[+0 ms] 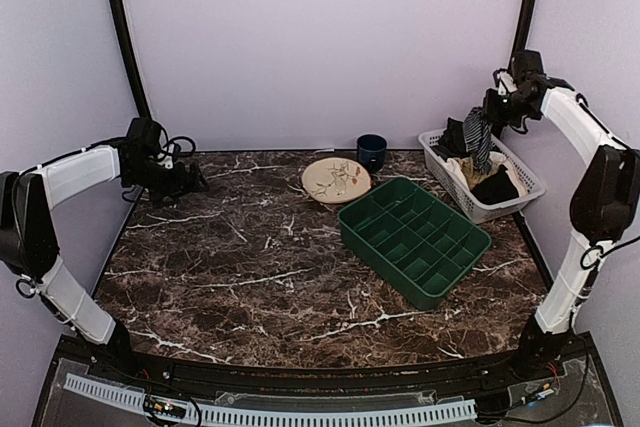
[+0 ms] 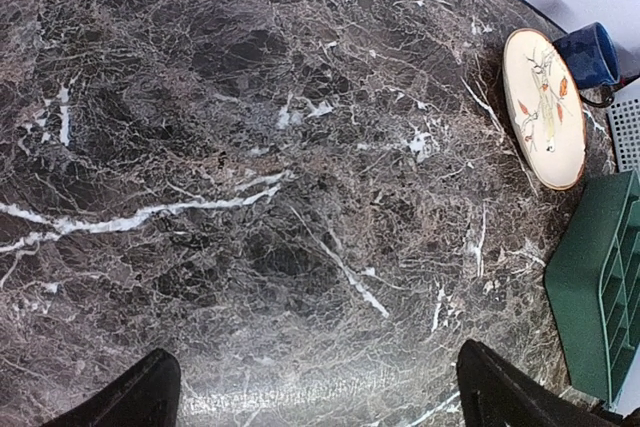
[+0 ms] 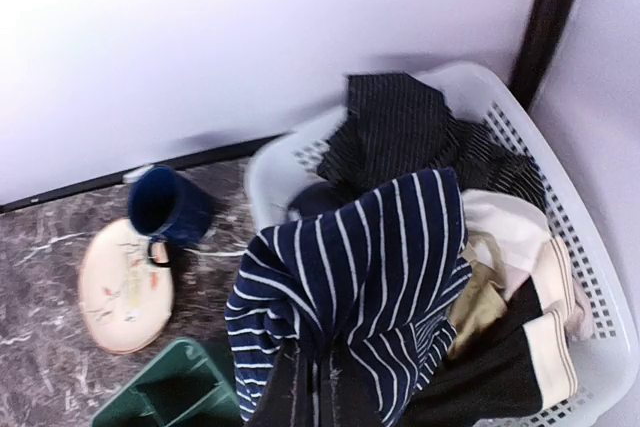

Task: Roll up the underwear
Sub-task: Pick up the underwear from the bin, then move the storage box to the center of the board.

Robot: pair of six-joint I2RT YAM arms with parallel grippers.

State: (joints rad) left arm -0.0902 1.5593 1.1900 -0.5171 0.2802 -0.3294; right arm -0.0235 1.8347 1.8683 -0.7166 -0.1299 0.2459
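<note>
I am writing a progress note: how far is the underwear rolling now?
Done: the right gripper is shut on the navy striped underwear. In hand: the garment hangs from it over the white laundry basket, with other clothes below. Left: laying it on the marble table and all the rolling; the left gripper hovers open over bare marble.

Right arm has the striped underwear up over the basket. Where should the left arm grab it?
Probably its free lower hem, from the open table side: the underwear hangs bunched from the shut right fingers, with the basket beneath and the wall behind. The left fingers stand open.
</note>
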